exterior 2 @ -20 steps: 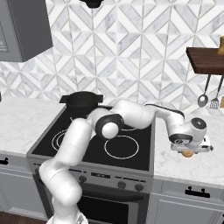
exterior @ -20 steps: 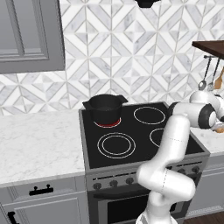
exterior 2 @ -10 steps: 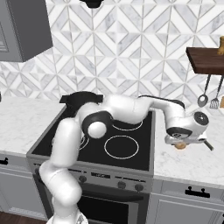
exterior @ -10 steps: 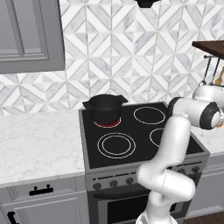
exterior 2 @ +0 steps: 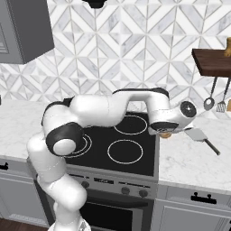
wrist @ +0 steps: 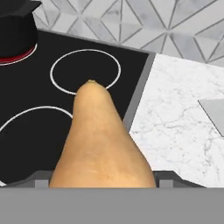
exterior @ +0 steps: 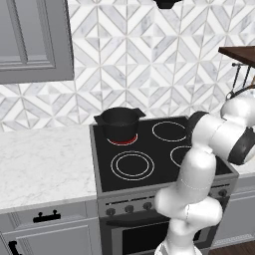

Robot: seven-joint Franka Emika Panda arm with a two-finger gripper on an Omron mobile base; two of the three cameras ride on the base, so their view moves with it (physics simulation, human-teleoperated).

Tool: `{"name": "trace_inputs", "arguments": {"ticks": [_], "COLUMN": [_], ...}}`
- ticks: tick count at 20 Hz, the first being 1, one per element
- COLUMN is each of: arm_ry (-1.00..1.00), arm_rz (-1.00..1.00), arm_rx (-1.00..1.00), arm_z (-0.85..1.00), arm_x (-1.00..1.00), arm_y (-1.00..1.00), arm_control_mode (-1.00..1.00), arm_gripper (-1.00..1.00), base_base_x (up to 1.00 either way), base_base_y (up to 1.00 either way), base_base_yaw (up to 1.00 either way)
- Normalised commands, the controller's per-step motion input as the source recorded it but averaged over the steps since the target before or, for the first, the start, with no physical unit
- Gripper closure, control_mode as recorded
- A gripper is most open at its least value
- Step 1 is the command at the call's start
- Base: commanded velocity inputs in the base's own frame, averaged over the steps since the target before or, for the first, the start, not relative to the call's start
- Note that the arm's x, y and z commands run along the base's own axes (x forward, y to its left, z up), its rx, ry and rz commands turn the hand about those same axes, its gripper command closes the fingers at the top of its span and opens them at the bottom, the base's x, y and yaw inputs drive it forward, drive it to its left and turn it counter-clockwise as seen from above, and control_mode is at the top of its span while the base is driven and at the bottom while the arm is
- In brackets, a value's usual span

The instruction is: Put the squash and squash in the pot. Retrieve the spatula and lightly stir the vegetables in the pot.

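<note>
Gripping one squash [wrist: 98, 140], the pincer [exterior 2: 165, 133] hangs over the right edge of the black cooktop [exterior 2: 113, 144], where it meets the marble counter [exterior 2: 194, 160]; its fingers sit at the squash's broad end, and the narrow neck points out ahead of it toward a back burner ring [wrist: 85, 71]. One black pot [exterior: 119, 122] stands well apart from the pincer on the far left burner, which glows red under it. One grey spatula [exterior 2: 201, 137] lies flat on the counter just right of the pincer, near it but not touching. Beyond it, three utensils [exterior 2: 215, 100] hang under one wooden shelf [exterior 2: 212, 62]. Nothing stands on the cooktop between the pincer and the pot. Compared with a second ago, the pincer has swung from over the counter's front edge back toward the stove, carrying the squash. I count one squash, four burner rings
</note>
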Motion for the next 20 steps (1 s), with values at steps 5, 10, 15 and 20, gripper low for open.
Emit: {"name": "trace_inputs", "arguments": {"ticks": [5,10,15,20], "arm_ry": [-0.01,0.00,0.00,0.00], "arm_rz": [0.07,0.07,0.06,0.05], "arm_rx": [0.00,-0.02,-0.01,0.00], "arm_z": [0.72,0.58,0.48,0.35], "arm_x": [0.00,0.06,0.13,0.19], "arm_y": [1.00,1.00,1.00,1.00], "arm_control_mode": [-1.00,-1.00,-1.00,-1.00], "arm_gripper": [1.00,1.00,1.00,1.00], "base_base_x": [0.00,0.00,0.00,0.00], "base_base_y": [0.00,0.00,0.00,0.00], "base_base_yaw": [0.00,0.00,0.00,0.00]}}
